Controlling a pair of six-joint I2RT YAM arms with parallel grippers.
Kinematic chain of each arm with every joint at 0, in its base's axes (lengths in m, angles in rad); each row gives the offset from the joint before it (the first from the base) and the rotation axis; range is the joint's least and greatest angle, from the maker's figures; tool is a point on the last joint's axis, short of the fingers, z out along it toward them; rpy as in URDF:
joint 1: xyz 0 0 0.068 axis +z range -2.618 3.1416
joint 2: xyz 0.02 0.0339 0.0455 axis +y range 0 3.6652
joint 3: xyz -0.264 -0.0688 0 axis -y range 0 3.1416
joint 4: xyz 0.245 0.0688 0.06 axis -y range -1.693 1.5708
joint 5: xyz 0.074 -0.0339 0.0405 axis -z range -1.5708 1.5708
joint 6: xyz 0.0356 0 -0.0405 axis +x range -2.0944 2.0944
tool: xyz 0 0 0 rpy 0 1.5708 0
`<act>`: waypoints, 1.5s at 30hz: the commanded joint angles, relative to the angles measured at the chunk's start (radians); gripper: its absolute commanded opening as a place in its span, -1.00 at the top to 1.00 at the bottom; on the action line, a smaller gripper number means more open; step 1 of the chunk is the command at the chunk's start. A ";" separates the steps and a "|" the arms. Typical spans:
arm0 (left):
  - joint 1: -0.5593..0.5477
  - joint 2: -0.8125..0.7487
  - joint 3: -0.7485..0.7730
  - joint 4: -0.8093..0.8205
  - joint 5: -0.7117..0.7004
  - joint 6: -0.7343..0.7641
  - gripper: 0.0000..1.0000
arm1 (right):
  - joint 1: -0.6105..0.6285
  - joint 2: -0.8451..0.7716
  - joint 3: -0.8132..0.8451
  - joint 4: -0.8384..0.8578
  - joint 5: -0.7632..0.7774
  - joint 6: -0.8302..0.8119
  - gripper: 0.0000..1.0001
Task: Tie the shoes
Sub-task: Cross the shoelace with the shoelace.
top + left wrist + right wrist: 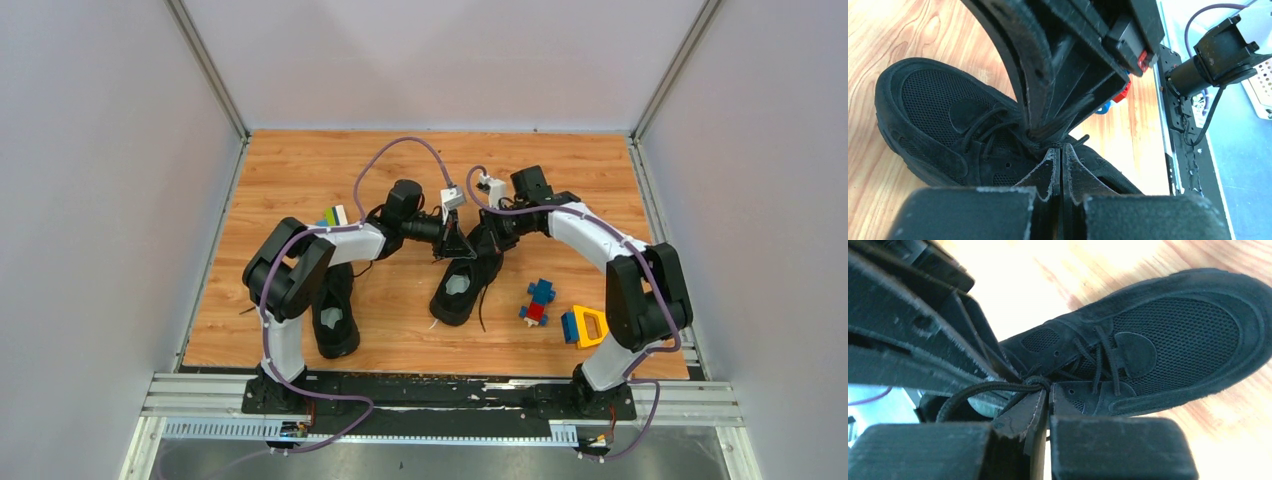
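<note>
Top view: one shoe (pixel 466 287) lies in the middle of the table (pixel 300 170), its toe toward the upper part of the frame. The other shoe (pixel 336 316) lies at lower left, beside the base of the left arm. The left pincer (pixel 458 248) and the right pincer (pixel 490 240) meet over the middle shoe, just above its laces (pixel 482 300). Some toy blocks (pixel 538 301) lie to the right of this shoe, apart from it.

Left wrist view: the fingers (pixel 1050 167) of the left pincer are pressed together at lower centre, and their tips touch the place where the laces cross. I cannot tell if a strand is caught between them. The right pincer comes down from the top of the frame to the same place.

Right wrist view: the fingers (pixel 1034 407) of the right pincer are also pressed together, at the knot. A loop (pixel 973 389) of lace goes out to the left, toward the other pincer.

I judge that the laces are thin, soft and limp, so they bend and can slip from smooth fingers. The shoe is light fabric and will probably slide or lift if the pull is strong. The best hold is on the strand itself, close to the knot, with a gentle, level pull.
</note>
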 commanded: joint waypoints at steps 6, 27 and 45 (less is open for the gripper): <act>-0.039 0.007 0.041 -0.027 -0.056 0.006 1.00 | 0.059 -0.049 0.038 -0.013 0.294 0.297 1.00; -0.036 0.027 0.049 -0.051 -0.069 0.035 1.00 | 0.015 -0.066 0.054 -0.206 -0.033 0.026 0.30; -0.022 0.025 0.016 0.053 -0.009 -0.009 1.00 | -0.118 -0.141 -0.016 -0.227 -0.163 -0.166 0.26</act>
